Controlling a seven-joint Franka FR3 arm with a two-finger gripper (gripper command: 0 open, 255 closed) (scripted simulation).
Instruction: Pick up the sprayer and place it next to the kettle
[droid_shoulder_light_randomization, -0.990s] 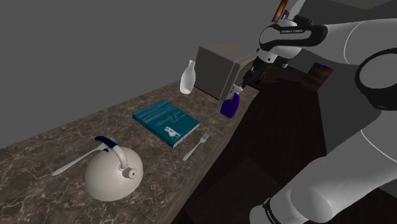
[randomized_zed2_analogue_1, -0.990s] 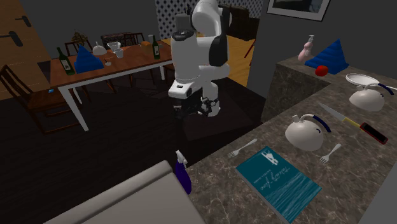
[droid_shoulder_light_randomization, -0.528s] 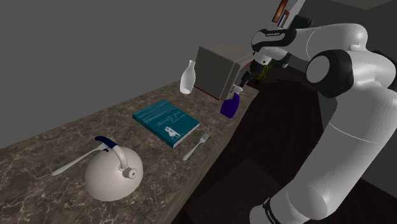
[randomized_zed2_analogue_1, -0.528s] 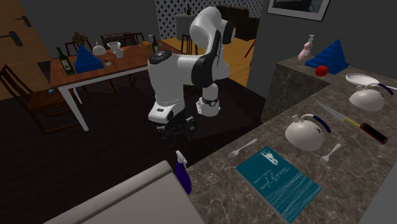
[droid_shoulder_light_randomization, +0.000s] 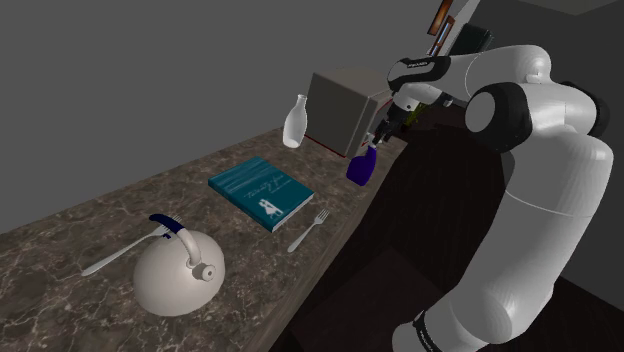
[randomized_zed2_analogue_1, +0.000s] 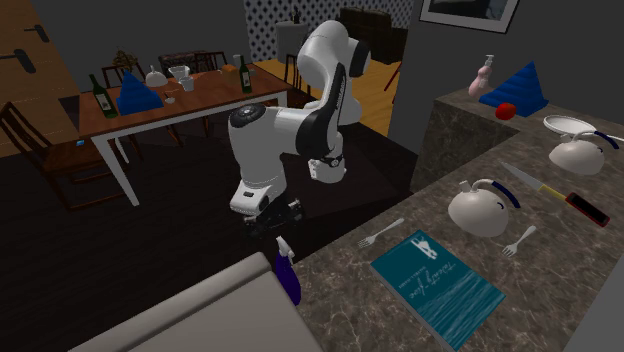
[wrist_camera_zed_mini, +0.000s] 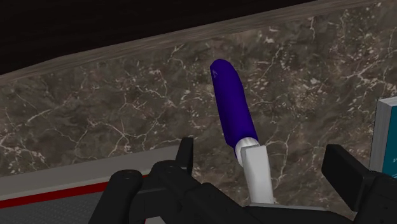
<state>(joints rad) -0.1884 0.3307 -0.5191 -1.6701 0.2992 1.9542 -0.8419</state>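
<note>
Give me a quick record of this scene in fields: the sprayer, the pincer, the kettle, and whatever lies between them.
sprayer: purple bottle, white head, upright at the counter's edge beside a grey box
pincer: open, above the sprayer, fingers either side of its head, not touching
kettle: white, blue handle, far along the counter
between: teal book, fork

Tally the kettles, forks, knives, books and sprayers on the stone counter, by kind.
Kettles: 2
Forks: 2
Knives: 1
Books: 1
Sprayers: 1
Total: 7
</note>
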